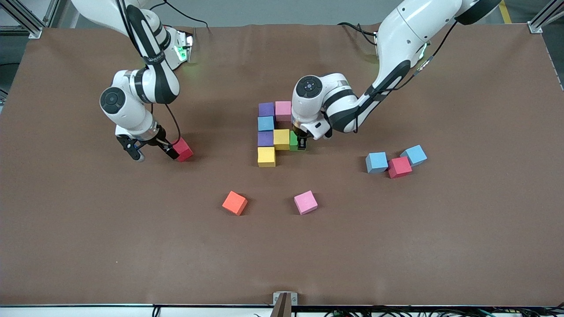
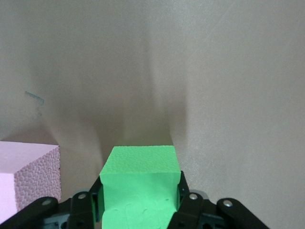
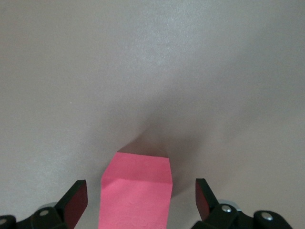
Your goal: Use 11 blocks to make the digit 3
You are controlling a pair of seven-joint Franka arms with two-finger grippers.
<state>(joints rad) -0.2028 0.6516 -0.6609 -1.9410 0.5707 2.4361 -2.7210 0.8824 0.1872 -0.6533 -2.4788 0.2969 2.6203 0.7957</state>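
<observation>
At centre frame the left gripper [image 1: 302, 144] pinched the green block [image 1: 294, 141] beside the yellow block [image 1: 281, 139] of the part-built digit 3 [image 1: 273, 132]; best released only once flush. At left, the right gripper [image 1: 152, 151] stood wide open around the red block [image 1: 183, 149]
</observation>
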